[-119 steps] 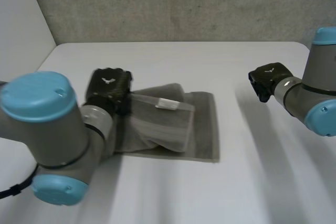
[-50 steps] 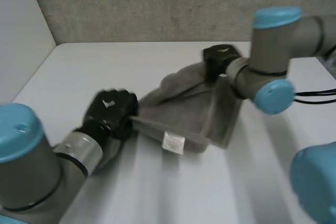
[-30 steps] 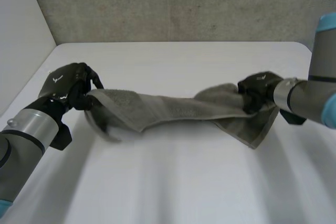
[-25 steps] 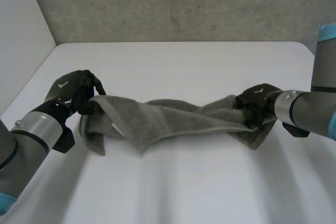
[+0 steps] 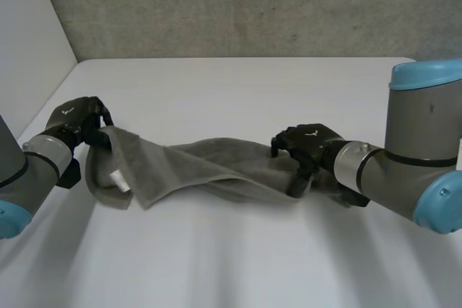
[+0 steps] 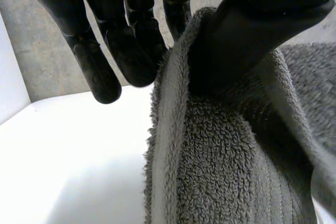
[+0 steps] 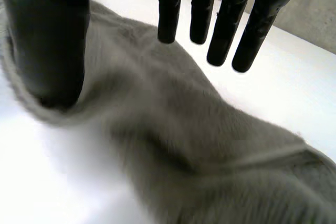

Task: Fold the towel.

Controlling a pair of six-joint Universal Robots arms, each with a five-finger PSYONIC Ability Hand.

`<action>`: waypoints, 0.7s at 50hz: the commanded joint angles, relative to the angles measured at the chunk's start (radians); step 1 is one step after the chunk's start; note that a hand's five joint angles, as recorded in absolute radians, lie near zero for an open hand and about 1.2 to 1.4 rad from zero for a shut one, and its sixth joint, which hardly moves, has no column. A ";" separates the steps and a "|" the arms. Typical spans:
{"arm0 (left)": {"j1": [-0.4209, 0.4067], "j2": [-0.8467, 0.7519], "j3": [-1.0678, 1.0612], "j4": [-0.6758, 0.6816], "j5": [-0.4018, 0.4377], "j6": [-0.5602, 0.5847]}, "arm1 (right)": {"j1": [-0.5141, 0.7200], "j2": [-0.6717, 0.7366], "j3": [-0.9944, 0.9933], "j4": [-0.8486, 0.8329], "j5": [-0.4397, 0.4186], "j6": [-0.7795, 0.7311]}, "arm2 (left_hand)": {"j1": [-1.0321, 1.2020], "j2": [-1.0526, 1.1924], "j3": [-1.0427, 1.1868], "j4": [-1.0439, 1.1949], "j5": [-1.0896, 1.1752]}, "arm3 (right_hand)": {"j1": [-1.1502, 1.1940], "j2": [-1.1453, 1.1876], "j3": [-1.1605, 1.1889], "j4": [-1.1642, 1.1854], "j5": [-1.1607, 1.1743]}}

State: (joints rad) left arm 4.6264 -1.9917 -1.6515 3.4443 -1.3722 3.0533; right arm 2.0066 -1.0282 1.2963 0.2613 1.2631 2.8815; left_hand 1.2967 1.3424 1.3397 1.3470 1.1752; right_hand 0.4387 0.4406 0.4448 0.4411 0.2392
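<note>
A grey towel (image 5: 209,167) lies twisted in a long strip across the white table (image 5: 238,84), with a small white label (image 5: 117,179) near its left end. My left hand (image 5: 72,122) holds that left end slightly above the table. In the left wrist view the thumb (image 6: 262,24) pinches the towel's (image 6: 226,171) edge against the fingers (image 6: 94,61). My right hand (image 5: 307,142) rests over the towel's right end. In the right wrist view its fingers (image 7: 247,30) are straight and spread above the towel (image 7: 184,145), and the thumb (image 7: 47,40) rests against the cloth.
A concrete wall (image 5: 253,5) runs behind the table and a white wall (image 5: 29,27) stands at its left. My right arm (image 5: 411,156) reaches in low from the right. Bare tabletop (image 5: 231,257) lies in front of the towel.
The right hand has let go of the towel's right end, straightened its fingers and moved left. The left hand has pulled its end further left. The towel has sagged onto the table.
</note>
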 commanded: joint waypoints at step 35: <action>-0.149 0.553 -0.367 -0.131 -0.007 0.337 | -0.173 -0.128 0.032 -0.002 0.027 -0.341 | -1.069 -1.114 -1.112 -1.119 -1.122 | -0.151 -0.153 -0.157 -0.154 -0.126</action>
State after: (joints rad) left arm 4.5235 -1.4973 -1.9439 3.3055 -1.3657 3.3022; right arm 1.8538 -1.2311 1.3800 0.2948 1.2822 2.5446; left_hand 0.2277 0.2287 0.2283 0.2284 0.0527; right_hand 0.2857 0.2909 0.2952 0.2911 0.0912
